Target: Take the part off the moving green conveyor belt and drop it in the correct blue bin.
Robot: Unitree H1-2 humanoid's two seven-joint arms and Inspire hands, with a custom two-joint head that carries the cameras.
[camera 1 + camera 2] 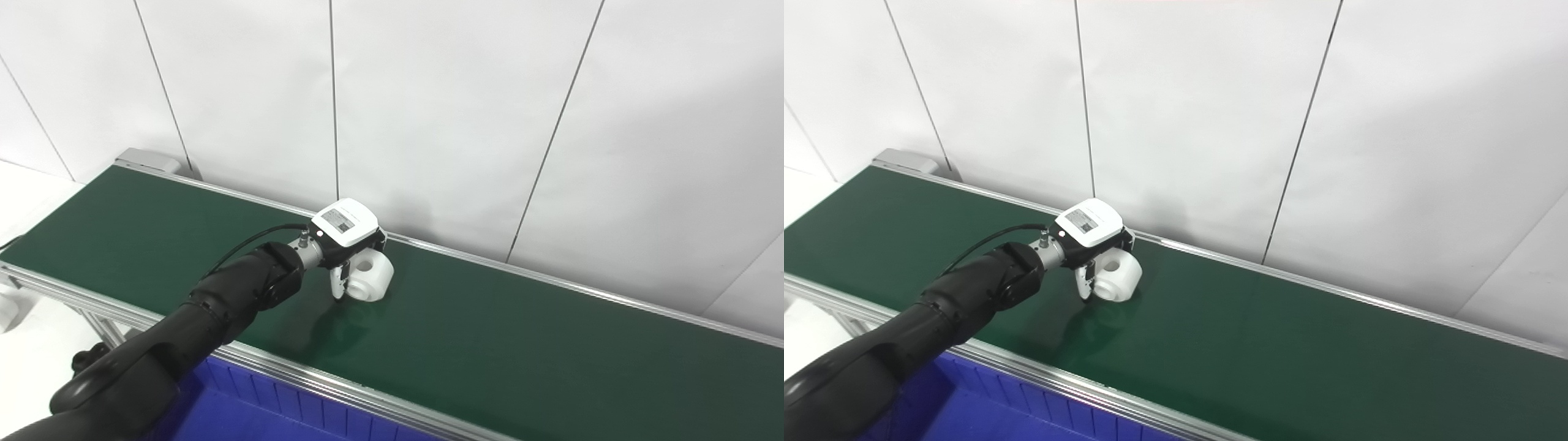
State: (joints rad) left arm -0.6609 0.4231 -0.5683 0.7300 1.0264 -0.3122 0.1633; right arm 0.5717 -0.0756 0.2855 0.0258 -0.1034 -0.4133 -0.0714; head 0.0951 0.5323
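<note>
"What is the robot doing?"

"Its left hand (350, 248) is over the white part (369, 274) on the green belt (520, 343), near the far edge by the wall. I think it is grabbing, but I can't tell if the fingers are tight."

"What next?"

"Probably squeeze, lift, and carry it to the blue bin (269, 410) at the near edge. The right hand isn't showing."

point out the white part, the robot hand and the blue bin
white part (372, 277), left eye view, its rounded side
left robot hand (344, 231), left eye view, the white back cover
blue bin (1029, 409), right eye view, its ribbed wall
</note>
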